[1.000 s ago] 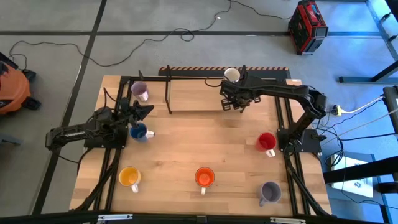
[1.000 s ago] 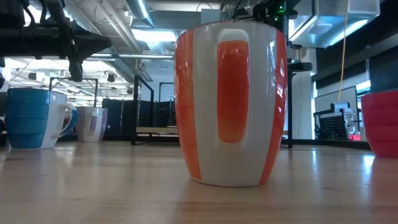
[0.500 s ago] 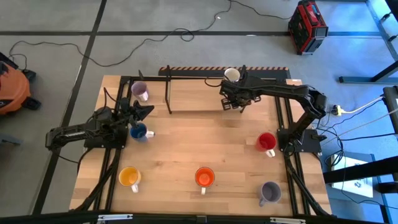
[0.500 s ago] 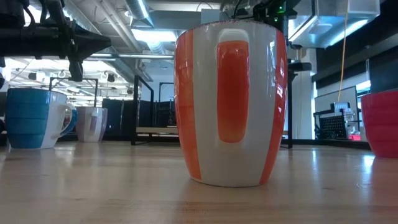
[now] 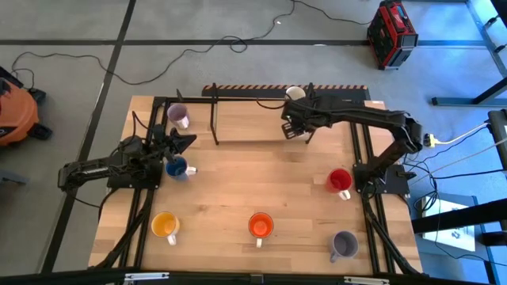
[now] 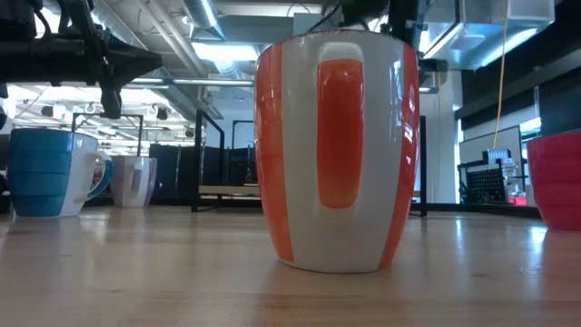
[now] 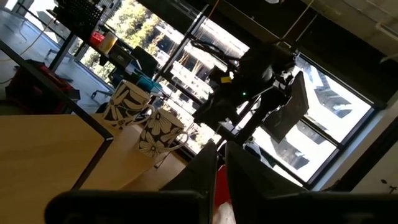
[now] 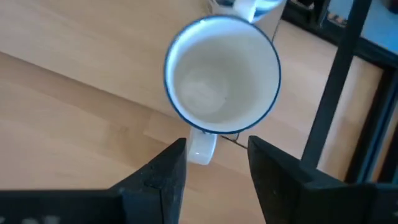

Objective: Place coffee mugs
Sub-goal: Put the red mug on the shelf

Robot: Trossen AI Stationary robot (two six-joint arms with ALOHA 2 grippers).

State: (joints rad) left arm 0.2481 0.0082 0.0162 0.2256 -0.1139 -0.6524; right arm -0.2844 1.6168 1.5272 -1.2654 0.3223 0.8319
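Note:
A white mug (image 8: pixel 222 74) with a blue rim stands upright on its base near the table's far edge (image 5: pixel 295 93). My right gripper (image 8: pixel 214 155) hovers open above it, pointing steeply down, its fingers on either side of the handle (image 8: pixel 202 148) without touching. A second white mug (image 8: pixel 249 5) stands just behind. Lilac (image 5: pixel 178 115), blue (image 5: pixel 176 167), yellow-orange (image 5: pixel 165 226), orange (image 5: pixel 261 226), red (image 5: pixel 340 180) and a second lilac mug (image 5: pixel 344 244) stand around the table. My left gripper (image 5: pixel 188 141) waits shut by the blue mug.
A black frame rail (image 5: pixel 261 98) runs along the far edge, with a post (image 5: pixel 214 123) coming down left of centre. The orange mug (image 6: pixel 336 154) fills the low view. Bare wood lies in the table's middle (image 5: pixel 253 170).
My right gripper has risen above the white mug and shifted slightly toward the far edge, turning a little. The mug has stayed in place on the raised wooden shelf.

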